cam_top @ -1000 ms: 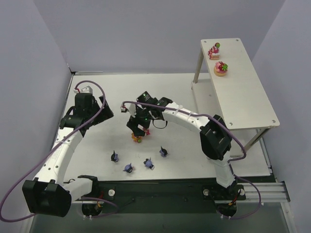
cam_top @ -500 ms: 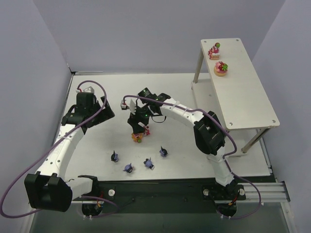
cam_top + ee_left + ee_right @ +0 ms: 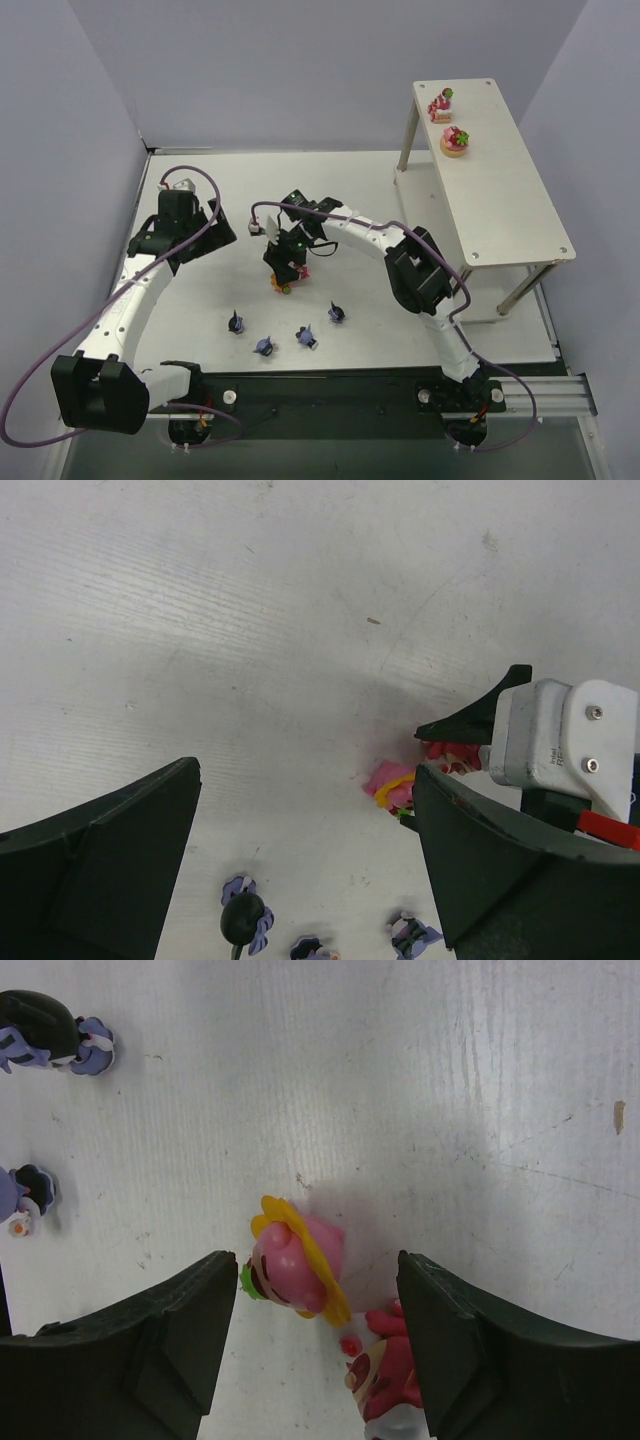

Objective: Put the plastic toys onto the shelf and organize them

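Two bright plastic toys lie side by side on the table: a pink one with a yellow rim [image 3: 295, 1270] [image 3: 282, 284] and a red one [image 3: 385, 1380] [image 3: 450, 755]. My right gripper [image 3: 315, 1260] [image 3: 288, 262] hangs tilted over them, open, with both toys between its fingers; the red one lies close against the right finger. Several dark blue-purple toys [image 3: 264, 346] stand nearer the front edge. The shelf [image 3: 500, 180] stands at the right with two bright toys [image 3: 455, 140] on its top board. My left gripper [image 3: 307, 770] [image 3: 212, 238] hovers open and empty to the left.
The dark toys [image 3: 243, 920] [image 3: 50, 1025] stand just in front of the pair under my right gripper. In the left wrist view the right arm's white gripper body [image 3: 560, 740] shows close beside my left gripper's right finger. Walls close in the table's left and back.
My right gripper's jaws have narrowed around the two bright toys, and its arm has swung a little to the left. The left arm has crept slightly toward the back.
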Controlling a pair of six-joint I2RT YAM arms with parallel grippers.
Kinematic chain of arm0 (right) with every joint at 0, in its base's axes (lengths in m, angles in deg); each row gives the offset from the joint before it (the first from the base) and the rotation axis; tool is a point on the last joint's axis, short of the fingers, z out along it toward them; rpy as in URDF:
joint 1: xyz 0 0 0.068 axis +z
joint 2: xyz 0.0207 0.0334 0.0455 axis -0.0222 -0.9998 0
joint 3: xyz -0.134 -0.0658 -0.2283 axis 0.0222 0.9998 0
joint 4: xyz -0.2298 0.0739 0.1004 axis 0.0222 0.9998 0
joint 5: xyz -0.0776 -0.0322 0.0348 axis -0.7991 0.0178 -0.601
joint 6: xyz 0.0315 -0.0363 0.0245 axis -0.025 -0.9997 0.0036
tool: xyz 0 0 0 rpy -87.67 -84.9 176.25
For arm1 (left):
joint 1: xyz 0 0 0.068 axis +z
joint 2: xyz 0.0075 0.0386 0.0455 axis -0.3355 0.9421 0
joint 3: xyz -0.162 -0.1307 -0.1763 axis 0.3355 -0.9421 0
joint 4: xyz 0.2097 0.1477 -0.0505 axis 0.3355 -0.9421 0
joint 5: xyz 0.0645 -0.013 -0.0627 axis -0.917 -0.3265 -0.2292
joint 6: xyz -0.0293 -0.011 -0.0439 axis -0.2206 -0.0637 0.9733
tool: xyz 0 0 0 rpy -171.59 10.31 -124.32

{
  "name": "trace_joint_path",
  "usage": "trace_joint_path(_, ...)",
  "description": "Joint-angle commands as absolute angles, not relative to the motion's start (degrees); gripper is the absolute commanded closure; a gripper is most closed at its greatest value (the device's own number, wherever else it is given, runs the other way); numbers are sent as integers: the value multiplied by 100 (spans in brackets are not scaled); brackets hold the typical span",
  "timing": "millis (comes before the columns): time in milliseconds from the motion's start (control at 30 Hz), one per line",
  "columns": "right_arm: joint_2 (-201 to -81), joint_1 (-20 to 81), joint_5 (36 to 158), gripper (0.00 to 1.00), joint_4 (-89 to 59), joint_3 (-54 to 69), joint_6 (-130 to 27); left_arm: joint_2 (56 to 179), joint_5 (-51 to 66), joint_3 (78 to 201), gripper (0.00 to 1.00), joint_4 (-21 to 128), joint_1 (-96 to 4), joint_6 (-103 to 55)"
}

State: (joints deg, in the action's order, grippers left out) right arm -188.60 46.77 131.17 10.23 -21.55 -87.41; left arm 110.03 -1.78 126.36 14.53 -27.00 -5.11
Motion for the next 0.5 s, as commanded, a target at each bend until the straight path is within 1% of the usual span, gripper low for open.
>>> trace_joint_path(0, -18943, 4724, 13377, 35, 1087, -2475, -8848, 11011, -124, 12927, 3, 1453, -2628, -632)
trace_joint_path(133, -18925, 4742, 13377, 42, 1043, -2344, -8795, 11011, -133, 12954, 3, 1444, -2584, -632)
trace_joint_path(167, -18899, 4742, 13369, 47, 1034, -2274, -8778, 11020, -133, 12962, 3, 1461, -2575, -632)
trace_joint_path(233, -18838, 4742, 13351, 52, 1016, -2177, -8760, 11020, -133, 12971, 3, 1470, -2567, -632)
trace_joint_path(267, -18811, 4733, 13351, 57, 1008, -2133, -8751, 11038, -133, 12963, 3, 1479, -2567, -623)
trace_joint_path(333, -18758, 4742, 13325, 62, 999, -2010, -8699, 11038, -124, 12954, 3, 1505, -2558, -623)
trace_joint_path(367, -18741, 4750, 13290, 67, 999, -1975, -8663, 11055, -116, 12954, 3, 1514, -2558, -623)
trace_joint_path(433, -18688, 4759, 13255, 73, 999, -1887, -8593, 11064, -115, 12936, 3, 1540, -2558, -623)
trace_joint_path(467, -18671, 4777, 13167, 80, 990, -1869, -8532, 11055, -124, 12936, 3, 1549, -2558, -623)
